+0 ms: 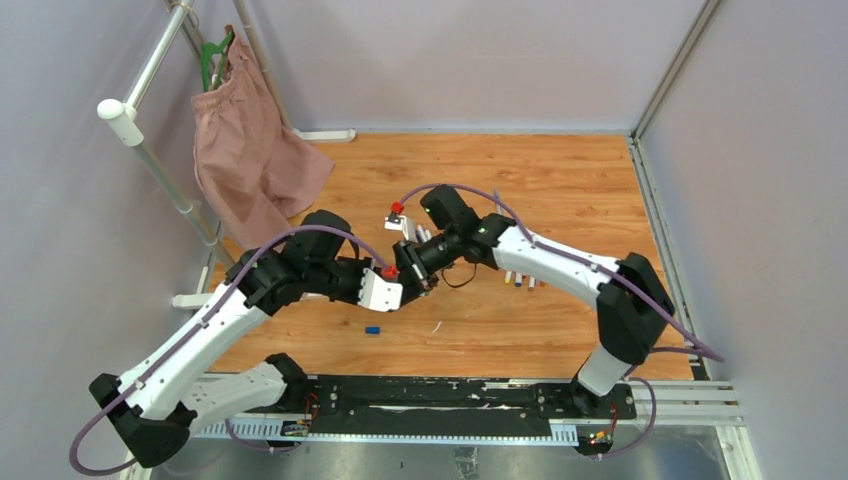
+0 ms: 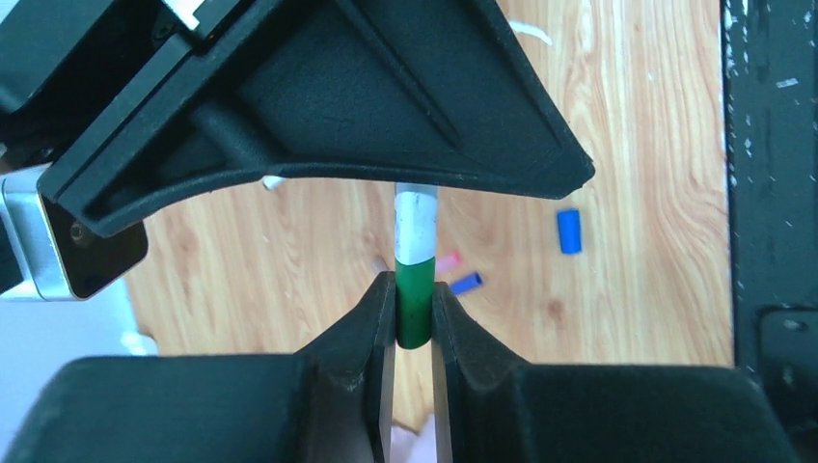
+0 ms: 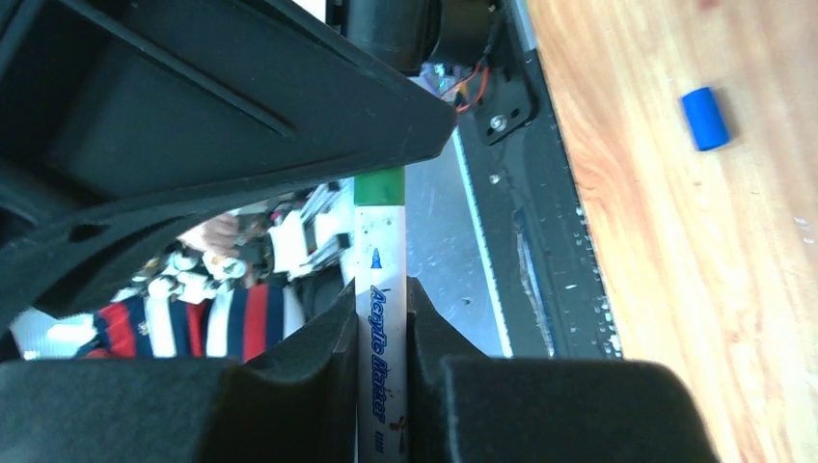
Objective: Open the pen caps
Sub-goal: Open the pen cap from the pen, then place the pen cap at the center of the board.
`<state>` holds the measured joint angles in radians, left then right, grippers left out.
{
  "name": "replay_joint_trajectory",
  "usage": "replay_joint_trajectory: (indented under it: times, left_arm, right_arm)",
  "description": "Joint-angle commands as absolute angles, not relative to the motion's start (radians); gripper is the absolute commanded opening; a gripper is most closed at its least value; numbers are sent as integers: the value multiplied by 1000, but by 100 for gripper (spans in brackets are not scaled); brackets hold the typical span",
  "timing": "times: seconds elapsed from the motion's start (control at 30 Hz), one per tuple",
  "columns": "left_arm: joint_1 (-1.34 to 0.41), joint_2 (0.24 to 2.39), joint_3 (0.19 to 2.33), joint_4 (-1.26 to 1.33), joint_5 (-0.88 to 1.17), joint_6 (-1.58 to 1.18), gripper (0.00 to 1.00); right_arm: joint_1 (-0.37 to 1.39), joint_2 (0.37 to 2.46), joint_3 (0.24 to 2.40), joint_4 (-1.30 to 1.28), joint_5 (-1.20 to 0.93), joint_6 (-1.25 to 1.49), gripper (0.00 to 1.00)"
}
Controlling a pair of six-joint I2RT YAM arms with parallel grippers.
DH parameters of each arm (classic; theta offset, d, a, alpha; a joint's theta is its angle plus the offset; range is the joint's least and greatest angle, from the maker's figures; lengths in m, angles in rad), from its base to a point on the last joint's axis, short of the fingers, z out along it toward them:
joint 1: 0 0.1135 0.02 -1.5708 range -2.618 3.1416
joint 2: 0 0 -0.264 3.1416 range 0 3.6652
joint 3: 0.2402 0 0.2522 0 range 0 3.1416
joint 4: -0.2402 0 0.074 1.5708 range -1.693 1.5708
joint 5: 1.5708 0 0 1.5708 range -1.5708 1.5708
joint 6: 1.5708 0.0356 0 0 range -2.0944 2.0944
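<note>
Both arms meet above the middle of the table (image 1: pixel 560 180) so that one marker can be gripped at both ends and pulled apart along its axis. The left gripper (image 2: pixel 415 311) is clamped on the green cap (image 2: pixel 415 294), with both fingers pressed flat against its sides just below the seam; gripping only the cap leaves the joint free to slide. The right gripper (image 3: pixel 381 311) is clamped on the white pen barrel (image 3: pixel 379 246), its fingers bearing on the printed section well clear of the cap, so the body is anchored against the pull. The cap appears fully seated on the barrel, and no gap is visible at the seam. The two grippers face each other closely, which keeps the pen short between supports and limits bending. A loose blue cap (image 1: pixel 373 329) lies on the table toward the front edge, apart from any pen, which suggests that at least one marker is already opened. The remaining pens (image 1: pixel 520 280) lie in a row beside the right arm, within reach for later cycles
</note>
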<state>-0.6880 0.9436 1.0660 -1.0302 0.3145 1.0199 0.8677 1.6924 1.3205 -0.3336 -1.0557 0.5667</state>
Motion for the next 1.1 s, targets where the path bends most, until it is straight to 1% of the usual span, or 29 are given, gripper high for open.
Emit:
replay_joint_trajectory:
  times: [0.0, 0.1, 0.2, 0.3, 0.37, 0.5, 0.57, 0.63, 0.73, 0.8, 0.97, 1.03, 1.07]
  left_arm:
    - [-673, 936, 1054, -1162, 57, 1103, 0]
    - [-624, 945, 1025, -1159, 2, 1156, 0]
    - [-581, 996, 1035, -1154, -36, 1156, 0]
    - [-578, 1046, 1055, -1115, -19, 1088, 0]
    - [-580, 1077, 1055, -1078, 65, 1007, 0]
    - [-599, 1196, 1027, -990, 141, 842, 0]
    - [-614, 1261, 1004, -929, 128, 796, 0]
    - [-624, 1318, 977, -855, 109, 772, 0]
    - [-629, 1387, 950, -781, 81, 755, 0]
    - [-629, 1423, 931, -737, 57, 751, 3]
    - [-629, 1489, 900, -672, 26, 737, 12]
    - [-629, 1506, 889, -650, 25, 736, 13]
    - [-629, 1516, 884, -641, 22, 736, 13]
  right_arm:
    - [770, 1506, 1125, -431, -971, 512, 0]
    - [734, 1384, 981, -437, -955, 519, 0]
    - [711, 1304, 903, -493, -940, 504, 0]
    - [677, 1255, 911, -595, -869, 450, 0]
    - [642, 1234, 947, -675, -734, 399, 0]
    - [521, 1235, 973, -719, -514, 385, 0]
    - [454, 1243, 974, -699, -384, 398, 0]
    - [388, 1249, 963, -645, -325, 433, 0]
    - [342, 1258, 971, -612, -147, 445, 0]
    - [305, 1276, 976, -600, -67, 448, 0]
    - [207, 1342, 989, -571, -5, 433, 0]
    - [181, 1377, 999, -555, -2, 428, 0]
    - [177, 1395, 1003, -554, 33, 421, 0]
